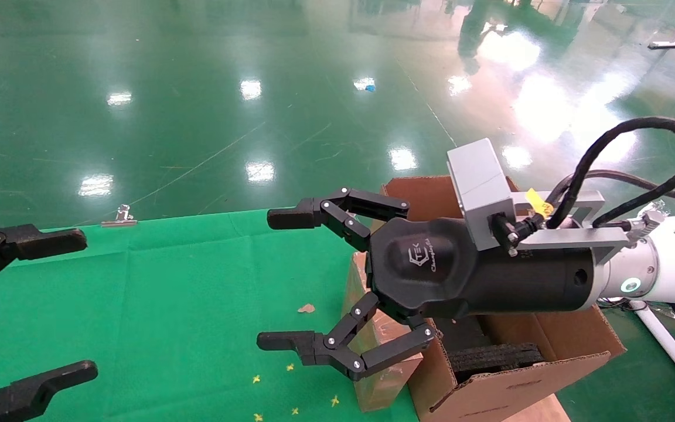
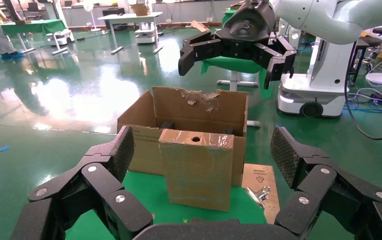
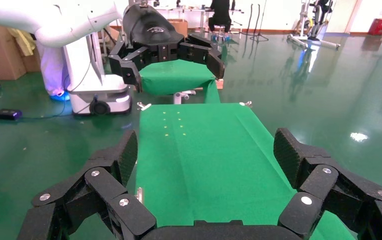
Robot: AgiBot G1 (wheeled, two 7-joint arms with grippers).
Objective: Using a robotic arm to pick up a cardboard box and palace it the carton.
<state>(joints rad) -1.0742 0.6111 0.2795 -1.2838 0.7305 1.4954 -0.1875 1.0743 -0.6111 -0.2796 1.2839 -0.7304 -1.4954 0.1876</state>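
The small cardboard box (image 2: 196, 167) stands upright on the green cloth, its holed narrow side up, against the outer wall of the carton (image 2: 199, 107). In the head view the box (image 1: 381, 357) is partly hidden behind the right gripper, and the carton (image 1: 525, 351) shows black foam inside. The white robotic arm (image 1: 665, 264) holds my right gripper (image 1: 276, 278) open and empty, hovering above the box and the carton's near wall; it also shows in the left wrist view (image 2: 234, 60). My left gripper (image 1: 74, 308) is open and empty over the table's left side, facing the box.
The green cloth table (image 1: 167, 293) carries small yellow marks and a scrap of cardboard. A metal binder clip (image 1: 119, 215) sits at the far edge, another clip (image 2: 257, 192) beside the box. A flat cardboard sheet (image 2: 259, 175) lies by the carton. Glossy green floor surrounds the table.
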